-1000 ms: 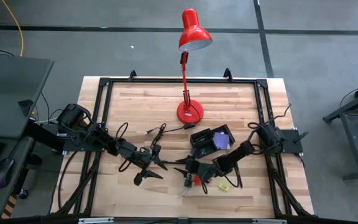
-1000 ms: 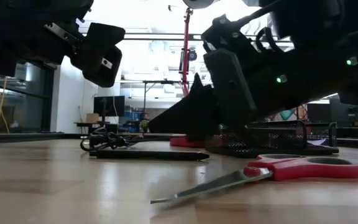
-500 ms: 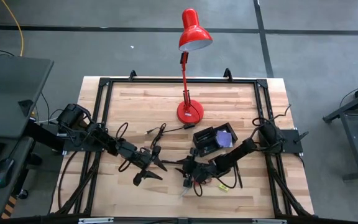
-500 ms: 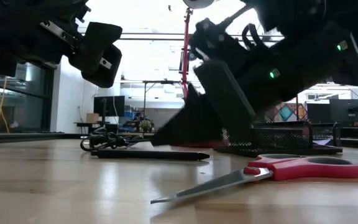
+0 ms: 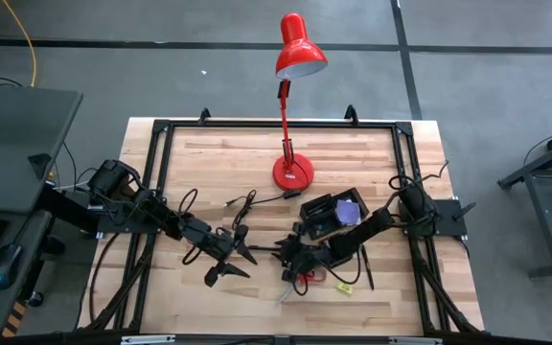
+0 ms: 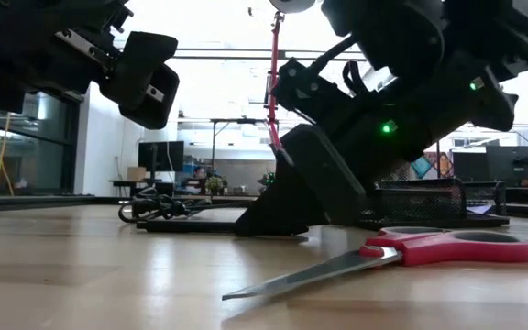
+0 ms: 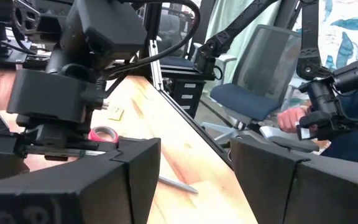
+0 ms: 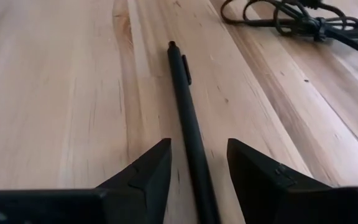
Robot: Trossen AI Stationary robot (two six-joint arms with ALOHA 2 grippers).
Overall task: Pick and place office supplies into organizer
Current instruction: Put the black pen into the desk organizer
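Note:
A thin black pen (image 8: 185,106) lies flat on the wooden table, also seen in the low view (image 6: 191,226) and the high view (image 5: 264,249). My right gripper (image 8: 199,144) is open and down at table height (image 6: 269,220). Its fingers stand on either side of the pen's near end without touching it. Red-handled scissors (image 6: 429,249) lie flat beside it (image 5: 300,280). The black organizer (image 5: 326,215) sits behind, with a purple sticky pad (image 5: 351,208) in it. A tiny yellow-green piece (image 5: 343,287) lies near the scissors. My left gripper (image 5: 226,261) is open (image 7: 196,146) and waits left of the pen.
A red desk lamp (image 5: 293,172) stands at the table's far middle. Its coiled black cable (image 5: 242,206) lies between the arms, near the pen's far end (image 8: 303,22). A black frame (image 5: 161,129) rims the table. People sit in the room beyond (image 7: 328,118).
My right gripper has moved down, tipping its fingers onto the table so that they straddle the pen. The organizer shows about as fully as before. The pen and the scissors have stayed put.

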